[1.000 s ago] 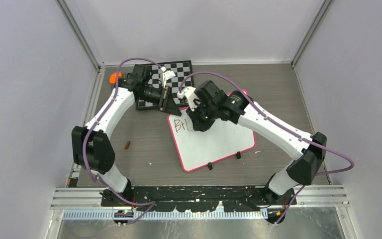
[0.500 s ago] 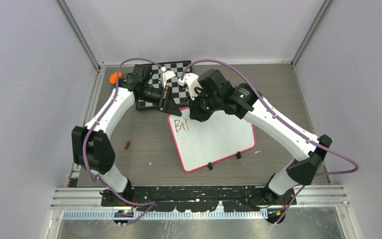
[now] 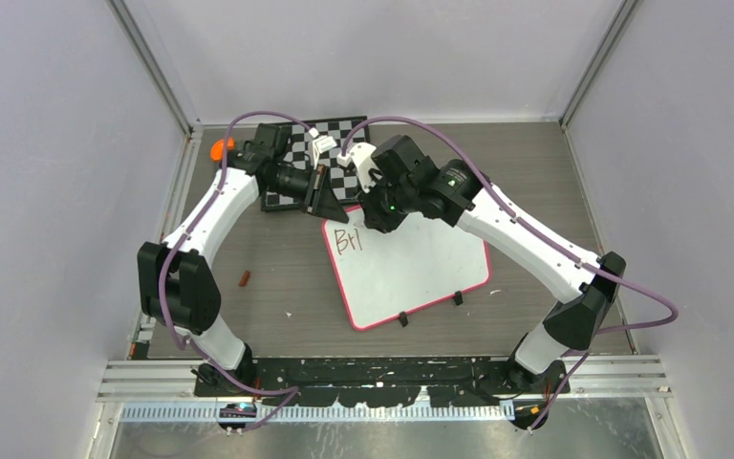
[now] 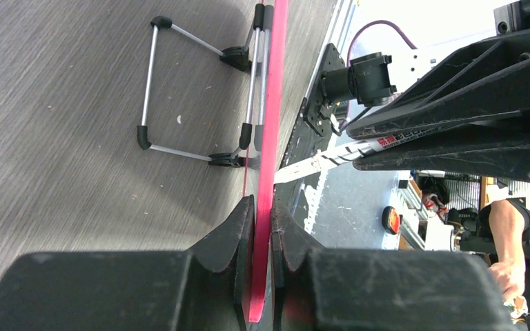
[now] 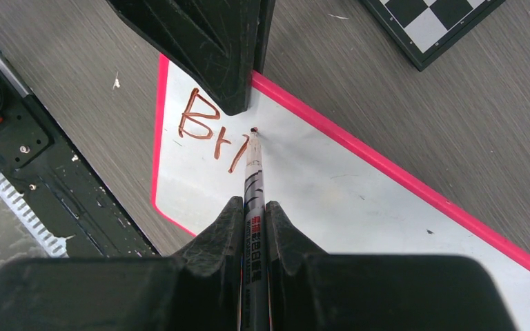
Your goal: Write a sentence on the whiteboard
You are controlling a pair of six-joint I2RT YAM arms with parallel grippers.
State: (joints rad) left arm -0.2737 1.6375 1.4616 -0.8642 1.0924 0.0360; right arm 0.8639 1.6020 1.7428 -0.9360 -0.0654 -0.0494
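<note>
In the top view, the whiteboard [image 3: 420, 273] is propped up at a tilt mid-frame, with the sentence [image 3: 348, 239] reading only "Bri" in its upper left corner. In the left wrist view, the left gripper [image 4: 262, 214] is pinching the pink rim. In the right wrist view, the right gripper [image 5: 254, 207] is clamping a marker [image 5: 254, 165], its tip resting on the whiteboard just right of the letters.

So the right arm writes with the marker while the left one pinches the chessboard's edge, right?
No: the left gripper pinches the whiteboard by its pink edge, not the chessboard, as the left wrist view shows. The right gripper does hold the marker.
</note>
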